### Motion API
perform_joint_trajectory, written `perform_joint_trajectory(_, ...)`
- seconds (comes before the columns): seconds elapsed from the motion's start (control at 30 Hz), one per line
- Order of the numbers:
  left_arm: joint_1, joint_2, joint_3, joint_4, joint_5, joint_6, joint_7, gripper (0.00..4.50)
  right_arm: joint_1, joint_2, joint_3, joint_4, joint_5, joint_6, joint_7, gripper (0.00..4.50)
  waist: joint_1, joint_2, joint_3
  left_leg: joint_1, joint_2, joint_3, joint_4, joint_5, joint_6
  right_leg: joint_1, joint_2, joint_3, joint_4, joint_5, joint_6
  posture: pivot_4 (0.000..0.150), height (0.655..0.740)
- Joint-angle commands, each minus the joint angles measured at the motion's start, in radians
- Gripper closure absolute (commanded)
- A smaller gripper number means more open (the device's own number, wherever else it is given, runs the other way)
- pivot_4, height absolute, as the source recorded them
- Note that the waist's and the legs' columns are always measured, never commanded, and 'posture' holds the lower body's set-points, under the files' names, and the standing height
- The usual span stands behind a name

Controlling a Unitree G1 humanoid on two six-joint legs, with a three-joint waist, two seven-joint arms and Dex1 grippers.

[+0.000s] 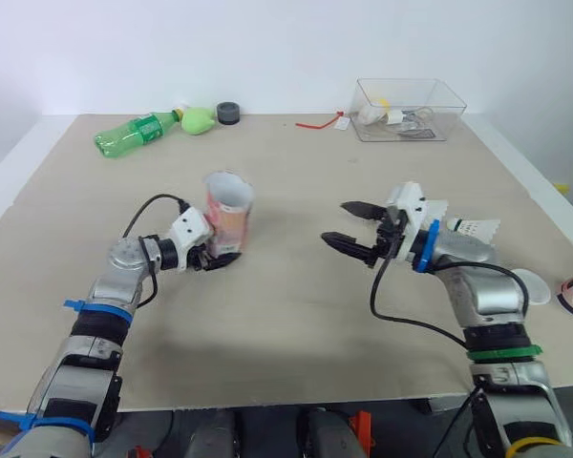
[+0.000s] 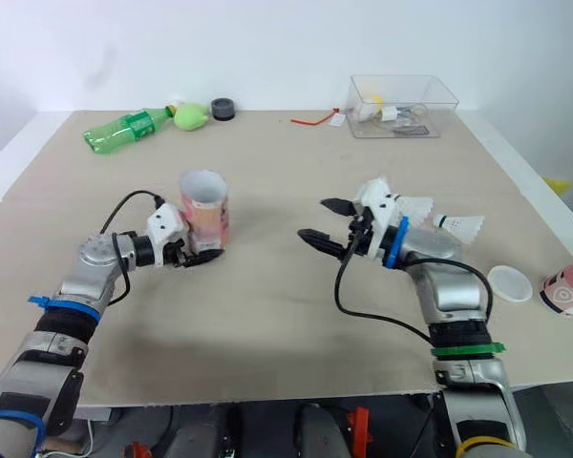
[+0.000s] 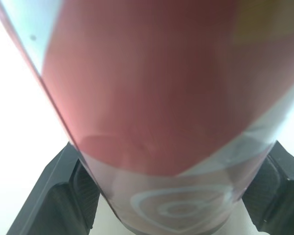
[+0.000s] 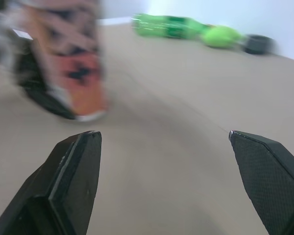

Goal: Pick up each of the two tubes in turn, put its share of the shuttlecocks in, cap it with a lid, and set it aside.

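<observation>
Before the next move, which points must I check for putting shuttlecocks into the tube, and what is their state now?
1. Left end effector shut on tube: ok.
2. Tube upright, mouth open: ok.
3. Right end effector open and empty: ok.
4. Shuttlecocks lying on table beside the right arm: ok.
5. Lid loose on table: ok.
6. Tube empty inside: cannot tell.

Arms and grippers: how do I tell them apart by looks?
Both arms are silver-grey with black segments, a white wrist housing, two black tapered fingers and a looping black cable. The left arm wears blue ties; the right arm has a blue wrist ring, a green band and a yellow one.
</observation>
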Motion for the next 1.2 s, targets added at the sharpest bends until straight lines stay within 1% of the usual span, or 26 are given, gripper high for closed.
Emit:
perform_joint_trajectory(0.03,-0.043,-0.011,-0.023,-0.12,-0.066,0.063,-0.092,1.32,0.036,-0.026,-0.081,-0.071,0.026,0.045,-0.081,0.0,0.0,0.0,0.0,0.0,0.0,0.0,0.0,0.0,0.0,0.0,0.001,0.0,0.0,0.0,0.0,0.15,0.74)
perform_joint_trajectory(0.07,-0.048,-0.01,-0.052,-0.132,-0.06,0.076,-0.13,1.32,0.058,-0.034,-0.097,-0.084,0.022,0.057,-0.103,0.0,0.0,0.0,0.0,0.0,0.0,0.0,0.0,0.0,0.0,0.0,0.001,0.0,0.0,0.0,0.0,0.15,0.74)
perform_joint_trajectory(0.13,-0.065,0.008,-0.127,-0.137,-0.005,0.07,-0.194,1.32,0.1,-0.05,-0.121,-0.116,0.017,0.073,-0.135,0.0,0.0,0.0,0.0,0.0,0.0,-0.001,0.001,0.0,0.0,0.001,0.002,0.001,0.0,-0.001,0.002,0.15,0.74)
perform_joint_trajectory(0.23,-0.11,0.023,-0.204,-0.119,0.052,0.073,-0.258,1.32,0.141,-0.069,-0.144,-0.152,0.007,0.09,-0.184,0.0,-0.006,0.0,0.0,0.0,0.0,-0.001,0.001,0.0,0.0,0.0,0.004,0.005,0.0,-0.002,0.003,0.15,0.74)
perform_joint_trajectory(0.33,-0.172,0.008,-0.239,-0.087,0.065,0.144,-0.295,1.32,0.164,-0.069,-0.166,-0.185,0.0,0.132,-0.262,0.0,-0.005,0.0,0.0,0.0,0.001,-0.001,0.001,0.0,0.0,0.0,0.007,0.006,0.0,-0.003,0.006,0.15,0.74)
perform_joint_trajectory(0.47,-0.214,0.009,-0.292,-0.019,0.136,0.148,-0.299,1.32,0.17,-0.047,-0.171,-0.192,-0.015,0.162,-0.354,0.0,-0.003,0.001,0.0,0.0,0.002,-0.002,0.003,0.0,0.001,0.0,0.008,0.005,0.0,-0.004,0.007,0.15,0.74)
perform_joint_trajectory(0.6,-0.227,-0.001,-0.306,0.016,0.163,0.121,-0.296,1.32,0.146,-0.002,-0.171,-0.156,-0.017,0.187,-0.439,0.0,-0.005,0.001,0.0,0.0,0.002,-0.002,0.003,0.0,0.001,0.0,0.008,0.007,0.0,-0.004,0.008,0.15,0.74)
perform_joint_trajectory(0.7,-0.23,-0.009,-0.304,0.021,0.165,0.136,-0.291,1.32,0.107,0.039,-0.17,-0.112,-0.013,0.193,-0.483,0.0,-0.005,0.001,0.0,0.0,0.002,-0.002,0.003,0.0,0.001,0.001,0.008,0.007,0.001,-0.004,0.008,0.15,0.74)
perform_joint_trajectory(1.03,-0.238,-0.022,-0.279,0.011,0.158,0.17,-0.27,1.32,-0.022,0.087,-0.14,0.087,-0.058,0.151,-0.534,0.0,-0.005,0.001,0.0,0.0,0.001,0.0,0.004,0.001,0.003,0.001,0.007,0.01,0.001,-0.003,0.008,0.15,0.74)
perform_joint_trajectory(1.13,-0.232,-0.018,-0.275,-0.004,0.155,0.182,-0.268,1.32,-0.05,0.103,-0.141,0.137,-0.056,0.154,-0.543,0.0,-0.004,0.001,0.0,0.0,0.001,0.001,0.004,0.002,0.003,0.001,0.007,0.01,0.001,-0.001,0.012,0.15,0.74)
perform_joint_trajectory(1.17,-0.231,-0.017,-0.275,-0.006,0.156,0.183,-0.267,1.35,-0.057,0.106,-0.141,0.149,-0.057,0.154,-0.546,0.53,-0.005,0.001,0.0,0.0,0.001,0.001,0.004,0.002,0.003,0.001,0.007,0.011,0.001,0.0,0.012,0.15,0.74)
perform_joint_trajectory(1.2,-0.228,-0.015,-0.275,-0.008,0.157,0.183,-0.266,1.35,-0.063,0.108,-0.138,0.164,-0.063,0.145,-0.549,0.74,-0.005,0.001,0.0,0.0,0.001,0.001,0.004,0.001,0.003,0.001,0.007,0.011,0.001,0.0,0.013,0.15,0.74)
